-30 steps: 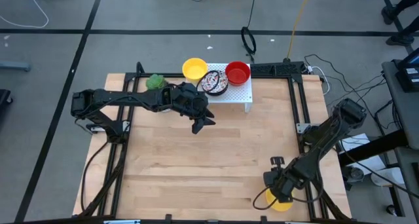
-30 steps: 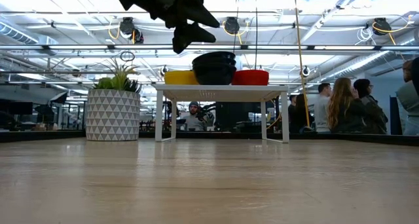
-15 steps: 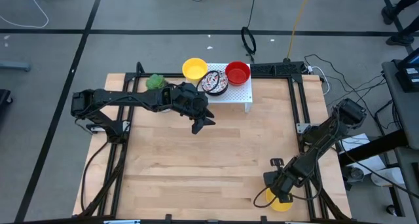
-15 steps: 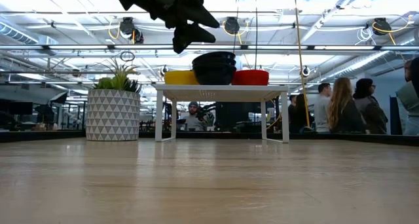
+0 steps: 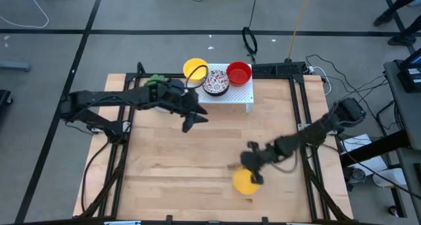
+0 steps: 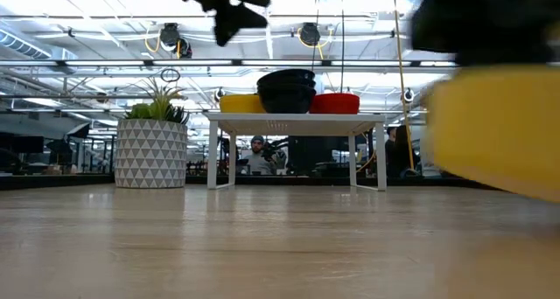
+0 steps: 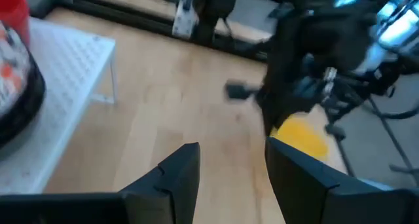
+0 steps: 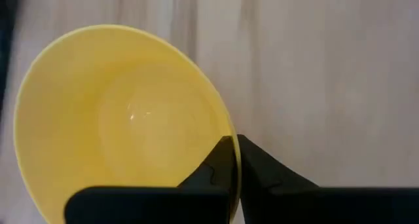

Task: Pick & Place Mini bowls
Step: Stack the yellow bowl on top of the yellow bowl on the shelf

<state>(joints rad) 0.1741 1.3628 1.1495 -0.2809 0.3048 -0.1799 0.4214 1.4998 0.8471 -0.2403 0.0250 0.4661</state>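
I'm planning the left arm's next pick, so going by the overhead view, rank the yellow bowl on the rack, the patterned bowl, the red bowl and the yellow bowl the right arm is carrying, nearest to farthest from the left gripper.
From the left gripper:
1. Patterned bowl, rack's middle.
2. Yellow bowl on the rack, rack's left end.
3. Red bowl, rack's right end.
4. Carried yellow bowl, near side, in the right gripper.

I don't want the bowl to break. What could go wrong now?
1. The right claw pinches only the thin rim of the yellow bowl, held over the table. It might slip and drop.
2. The rack already holds bowls side by side, so adding another could knock one off.
3. The left claw waits near the rack, so the arms might bump.
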